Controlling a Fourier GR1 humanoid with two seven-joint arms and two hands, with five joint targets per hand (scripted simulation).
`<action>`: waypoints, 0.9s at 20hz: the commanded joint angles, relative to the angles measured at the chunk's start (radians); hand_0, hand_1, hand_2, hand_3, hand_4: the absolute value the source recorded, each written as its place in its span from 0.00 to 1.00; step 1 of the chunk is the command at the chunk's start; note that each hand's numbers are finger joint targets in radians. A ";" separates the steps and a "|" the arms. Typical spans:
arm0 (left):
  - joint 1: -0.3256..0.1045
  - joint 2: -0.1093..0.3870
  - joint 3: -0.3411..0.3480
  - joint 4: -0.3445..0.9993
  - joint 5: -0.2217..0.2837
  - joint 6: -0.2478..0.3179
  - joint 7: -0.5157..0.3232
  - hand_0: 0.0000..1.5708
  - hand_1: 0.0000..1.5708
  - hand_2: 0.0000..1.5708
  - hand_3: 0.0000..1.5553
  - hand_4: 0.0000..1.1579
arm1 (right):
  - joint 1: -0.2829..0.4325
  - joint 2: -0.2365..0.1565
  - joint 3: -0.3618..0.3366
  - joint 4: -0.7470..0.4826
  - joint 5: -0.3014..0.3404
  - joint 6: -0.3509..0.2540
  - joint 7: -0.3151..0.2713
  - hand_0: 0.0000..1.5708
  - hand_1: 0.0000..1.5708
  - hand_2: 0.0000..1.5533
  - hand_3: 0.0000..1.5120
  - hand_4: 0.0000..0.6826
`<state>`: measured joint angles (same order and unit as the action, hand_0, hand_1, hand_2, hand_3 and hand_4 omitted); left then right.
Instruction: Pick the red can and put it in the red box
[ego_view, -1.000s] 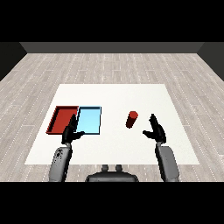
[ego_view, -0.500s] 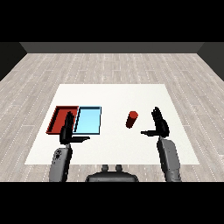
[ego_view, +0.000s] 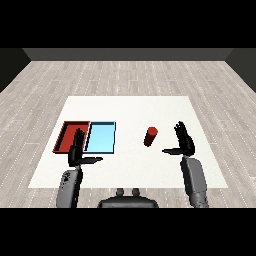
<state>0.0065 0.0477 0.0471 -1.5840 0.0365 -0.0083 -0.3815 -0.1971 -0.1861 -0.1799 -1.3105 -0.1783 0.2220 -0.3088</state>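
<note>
On the table (ego_view: 200, 175), the can (ego_view: 150, 136) stands upright between the blue tray (ego_view: 101, 138) and the right hand (ego_view: 184, 142), which waits near it, spread wide and holding nothing. The left hand (ego_view: 76, 152), also spread, overlaps the red tray (ego_view: 69, 135). A sideways approach could topple the can.

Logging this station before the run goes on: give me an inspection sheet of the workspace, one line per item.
Surface: white table, flat, on a grey plank floor.
Job's things: red can upright on the table, untouched; red tray at the left with nothing seen inside.
Clutter: light blue tray touching the red tray's right side.
Hands: right hand open, right of the can, apart from it; left hand open, over the red tray's near edge.
Cables: nothing seen.
Surroundings: dark walls beyond the floor.
</note>
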 joint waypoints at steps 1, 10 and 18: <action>0.059 -0.009 -0.016 -0.059 -0.018 0.014 0.006 0.00 0.00 0.00 0.00 0.00 | 0.031 -0.008 -0.017 0.027 0.006 0.014 -0.054 0.00 0.00 0.00 0.00 0.00; -0.045 0.045 0.044 -0.020 0.025 -0.026 0.038 0.00 0.00 0.00 0.00 0.00 | -0.089 0.033 0.000 0.184 0.030 -0.030 -0.098 0.00 0.00 0.00 0.00 0.00; -0.025 -0.016 0.005 0.069 0.003 -0.005 -0.036 0.00 0.00 0.00 0.00 0.00 | -0.116 0.047 0.006 0.286 0.015 0.005 -0.146 0.00 0.00 0.00 0.00 0.00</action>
<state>-0.0099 0.0451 0.0536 -1.5867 0.0416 -0.0084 -0.3679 -0.3015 -0.1551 -0.1807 -1.1194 -0.1786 0.2134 -0.3773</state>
